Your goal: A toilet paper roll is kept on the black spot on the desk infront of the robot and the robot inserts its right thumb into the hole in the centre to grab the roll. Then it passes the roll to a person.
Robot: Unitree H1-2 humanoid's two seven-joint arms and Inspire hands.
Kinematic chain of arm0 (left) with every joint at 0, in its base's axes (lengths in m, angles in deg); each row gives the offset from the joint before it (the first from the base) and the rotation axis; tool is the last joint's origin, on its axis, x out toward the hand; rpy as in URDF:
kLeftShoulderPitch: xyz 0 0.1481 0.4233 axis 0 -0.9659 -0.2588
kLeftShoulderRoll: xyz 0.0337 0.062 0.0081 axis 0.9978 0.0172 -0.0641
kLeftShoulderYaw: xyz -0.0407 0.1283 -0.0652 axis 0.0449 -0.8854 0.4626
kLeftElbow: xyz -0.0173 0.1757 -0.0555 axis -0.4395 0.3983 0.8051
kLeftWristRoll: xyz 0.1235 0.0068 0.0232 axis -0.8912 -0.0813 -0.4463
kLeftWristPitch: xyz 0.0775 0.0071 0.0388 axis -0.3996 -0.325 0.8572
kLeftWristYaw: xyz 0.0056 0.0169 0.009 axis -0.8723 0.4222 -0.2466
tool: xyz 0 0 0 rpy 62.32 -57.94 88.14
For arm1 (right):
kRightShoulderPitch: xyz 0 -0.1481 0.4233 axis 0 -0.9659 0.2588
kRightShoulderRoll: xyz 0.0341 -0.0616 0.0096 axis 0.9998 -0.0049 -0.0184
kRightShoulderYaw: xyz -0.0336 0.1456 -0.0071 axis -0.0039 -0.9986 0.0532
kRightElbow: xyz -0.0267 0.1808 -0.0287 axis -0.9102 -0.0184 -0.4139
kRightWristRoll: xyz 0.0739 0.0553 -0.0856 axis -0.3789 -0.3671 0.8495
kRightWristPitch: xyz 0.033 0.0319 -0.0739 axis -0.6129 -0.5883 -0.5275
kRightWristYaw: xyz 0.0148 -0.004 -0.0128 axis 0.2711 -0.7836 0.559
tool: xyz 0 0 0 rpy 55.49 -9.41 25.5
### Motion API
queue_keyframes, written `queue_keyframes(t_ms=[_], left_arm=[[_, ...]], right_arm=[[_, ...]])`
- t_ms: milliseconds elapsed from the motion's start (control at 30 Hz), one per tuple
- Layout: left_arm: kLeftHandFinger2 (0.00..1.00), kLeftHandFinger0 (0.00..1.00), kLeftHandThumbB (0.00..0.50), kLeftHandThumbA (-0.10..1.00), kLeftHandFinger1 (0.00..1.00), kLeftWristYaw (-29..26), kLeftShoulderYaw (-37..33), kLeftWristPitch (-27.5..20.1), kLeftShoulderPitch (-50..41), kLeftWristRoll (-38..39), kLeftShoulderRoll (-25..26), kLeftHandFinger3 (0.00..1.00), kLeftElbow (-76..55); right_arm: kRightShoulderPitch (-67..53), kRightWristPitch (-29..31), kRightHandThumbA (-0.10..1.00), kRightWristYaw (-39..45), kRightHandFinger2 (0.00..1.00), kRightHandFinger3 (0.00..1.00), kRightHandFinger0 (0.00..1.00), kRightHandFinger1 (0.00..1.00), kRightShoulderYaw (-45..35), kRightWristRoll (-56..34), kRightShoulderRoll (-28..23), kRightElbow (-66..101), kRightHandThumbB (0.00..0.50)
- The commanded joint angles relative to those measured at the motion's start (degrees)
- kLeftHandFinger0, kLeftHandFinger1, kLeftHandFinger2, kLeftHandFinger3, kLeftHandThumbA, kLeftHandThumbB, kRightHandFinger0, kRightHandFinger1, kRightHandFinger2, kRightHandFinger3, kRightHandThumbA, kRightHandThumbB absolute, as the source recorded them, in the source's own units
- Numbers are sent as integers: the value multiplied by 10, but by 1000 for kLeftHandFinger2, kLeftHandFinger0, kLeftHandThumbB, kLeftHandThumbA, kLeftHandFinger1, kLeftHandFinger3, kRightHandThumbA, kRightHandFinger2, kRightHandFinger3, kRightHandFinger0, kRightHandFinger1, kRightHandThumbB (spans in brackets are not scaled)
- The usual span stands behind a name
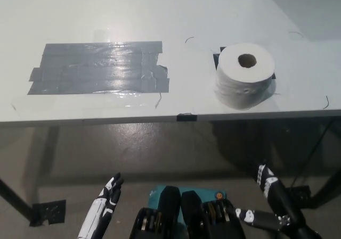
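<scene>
Item: toilet paper roll (245,75), upright on the black spot (217,59) at the white desk (213,15) right side, hole up.

I see both hands low, below the desk edge: black right hand (272,199) empty, fingers spread; white left hand (106,202) seemingly loose too, partly cropped. Grey tape patch (98,67) lies left.

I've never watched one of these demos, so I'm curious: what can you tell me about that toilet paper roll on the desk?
The toilet paper roll is white, thick and nearly full, with soft, slightly dimpled paper. It stands on end, so the brown cardboard hole in its centre faces up. It sits on a black spot near the front edge of the white desk, to the right of a patch of grey tape. Nothing but the desk touches it; both robot hands are low, below the desk edge.
</scene>
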Motion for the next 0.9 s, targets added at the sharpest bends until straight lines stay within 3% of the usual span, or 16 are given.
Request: queue_keyframes(t_ms=[0,133,200,267,300,467,667,867], left_arm=[[1000,1000,142,1000,1000,1,7,-15,-3,8,3,1000,-24],[1000,1000,166,1000,1000,3,10,-16,-1,10,5,1000,-26],[1000,1000,163,1000,1000,4,10,-15,1,11,5,1000,-26],[1000,1000,162,1000,1000,6,10,-14,1,14,4,1000,-28],[1000,1000,173,1000,1000,6,9,-14,1,13,5,1000,-30],[1000,1000,187,1000,1000,5,9,-7,-3,11,5,1000,-39],[1000,1000,155,1000,1000,4,9,-13,2,5,8,1000,-40],[1000,1000,169,1000,1000,5,9,-4,6,6,7,1000,-46]], right_arm=[[12,-31,998,-37,1000,1000,1000,1000,-33,7,8,137,323],[61,-141,1000,-35,1000,1000,1000,1000,-62,41,-17,268,374],[98,-229,1000,-25,1000,1000,1000,1000,-74,48,-40,318,438],[135,-260,1000,-18,1000,1000,1000,1000,-82,57,-59,332,426],[161,-286,1000,-17,1000,1000,1000,1000,-86,58,-67,333,454],[259,-332,1000,14,1000,1000,1000,1000,-82,71,-132,279,405],[408,-339,1000,78,1000,1000,1000,1000,-54,77,-204,112,440],[529,-339,946,118,1000,1000,1000,1000,-30,82,-217,-65,463]])
